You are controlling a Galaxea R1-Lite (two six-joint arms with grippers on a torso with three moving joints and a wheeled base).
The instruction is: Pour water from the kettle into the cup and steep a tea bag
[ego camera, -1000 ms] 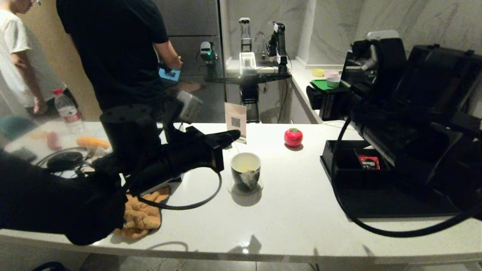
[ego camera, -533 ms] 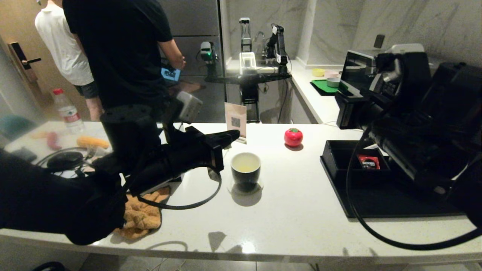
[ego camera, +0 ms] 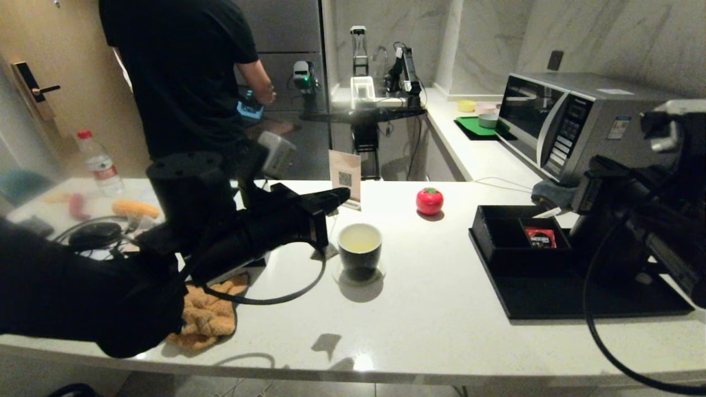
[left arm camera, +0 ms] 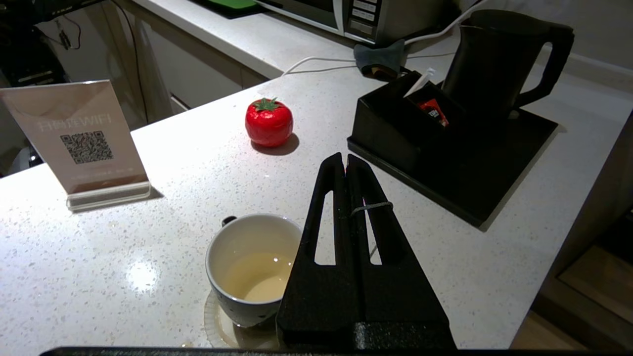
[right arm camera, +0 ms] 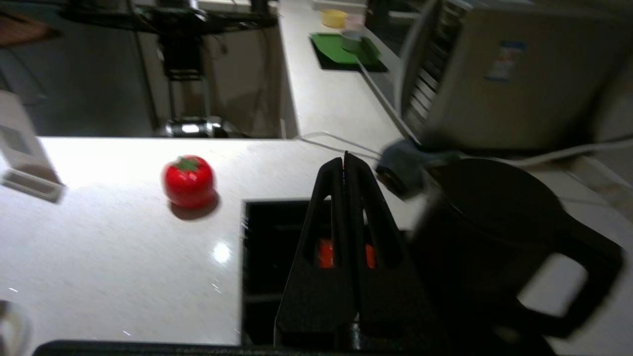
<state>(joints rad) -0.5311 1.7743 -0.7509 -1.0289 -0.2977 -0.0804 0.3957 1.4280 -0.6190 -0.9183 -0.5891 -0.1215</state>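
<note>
The cup stands on a small saucer mid-counter, with pale yellow water low inside it. My left gripper hovers just left of and above the cup, shut on the tea bag's string, which loops over one finger. The tea bag dangles outside the cup, at its left side near the counter. The kettle stands on the black tray at the right. My right gripper is shut and empty, drawn back on the near side of the kettle.
A red tomato-shaped object and a QR sign stand behind the cup. The black compartment box holds a red packet. A microwave is at the back right, an orange cloth front left, a person behind the counter.
The right arm has drawn back to the right, uncovering the microwave. The tea bag has swung from the cup's front to its left side. The left gripper has barely moved.
</note>
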